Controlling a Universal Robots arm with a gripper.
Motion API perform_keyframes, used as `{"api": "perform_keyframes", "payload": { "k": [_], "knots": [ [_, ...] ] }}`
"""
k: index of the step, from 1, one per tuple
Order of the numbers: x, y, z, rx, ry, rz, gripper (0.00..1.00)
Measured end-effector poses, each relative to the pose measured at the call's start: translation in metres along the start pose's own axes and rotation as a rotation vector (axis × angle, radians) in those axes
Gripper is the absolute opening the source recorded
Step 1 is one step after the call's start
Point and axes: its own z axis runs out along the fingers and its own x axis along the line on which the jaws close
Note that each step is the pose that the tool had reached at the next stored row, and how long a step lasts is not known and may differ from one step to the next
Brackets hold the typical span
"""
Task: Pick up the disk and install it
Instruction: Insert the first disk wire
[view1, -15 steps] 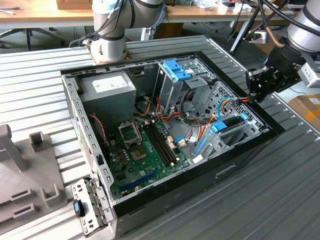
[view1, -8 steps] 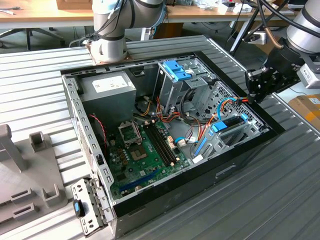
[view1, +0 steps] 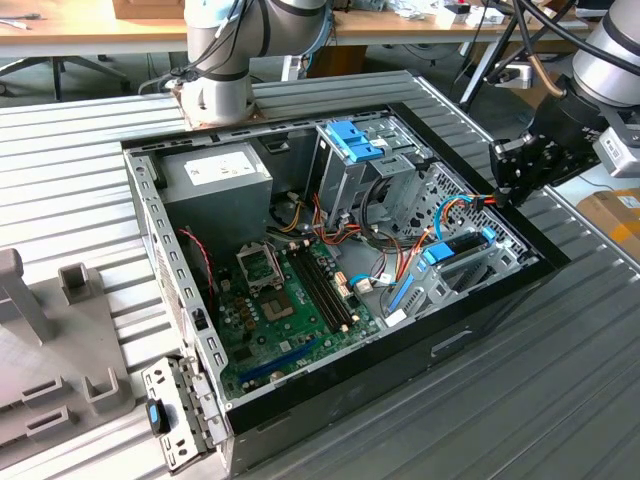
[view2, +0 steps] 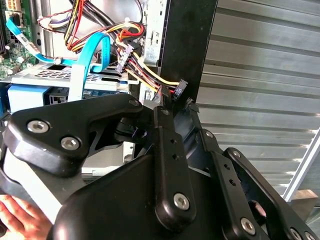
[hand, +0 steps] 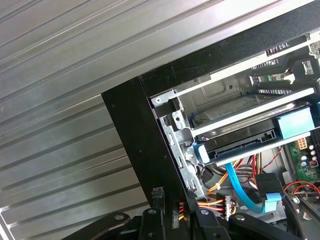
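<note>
The disk (view1: 461, 245), a flat black drive with bright blue rails and end tabs, lies inside the low metal bay at the open computer case's corner on the exterior view's right. The first wrist view has the disk (hand: 240, 145) sitting level in that bay, a blue tab on its end. My gripper (view1: 503, 185) hangs over the case's black side wall, just beyond the disk and apart from it. In both wrist views the gripper (view2: 176, 106) (hand: 175, 215) is right beside a black power connector (view2: 181, 86) on yellow, red and black wires.
The open case (view1: 470, 315) rests on a ribbed metal table (view1: 560, 400). A tall grey cage with a blue latch (view1: 355, 140) stands mid-case. Light-blue cables (view2: 92, 57) loop by the bay. A person's hand (view2: 20, 215) is behind the gripper. Grey fixtures (view1: 60, 330) stand at the left.
</note>
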Motion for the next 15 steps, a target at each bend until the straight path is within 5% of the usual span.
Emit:
{"api": "perform_keyframes", "payload": {
  "k": [15],
  "knots": [
    [-0.0003, 0.0001, -0.0001, -0.0001, 0.0, 0.0, 0.16]
  ]
}}
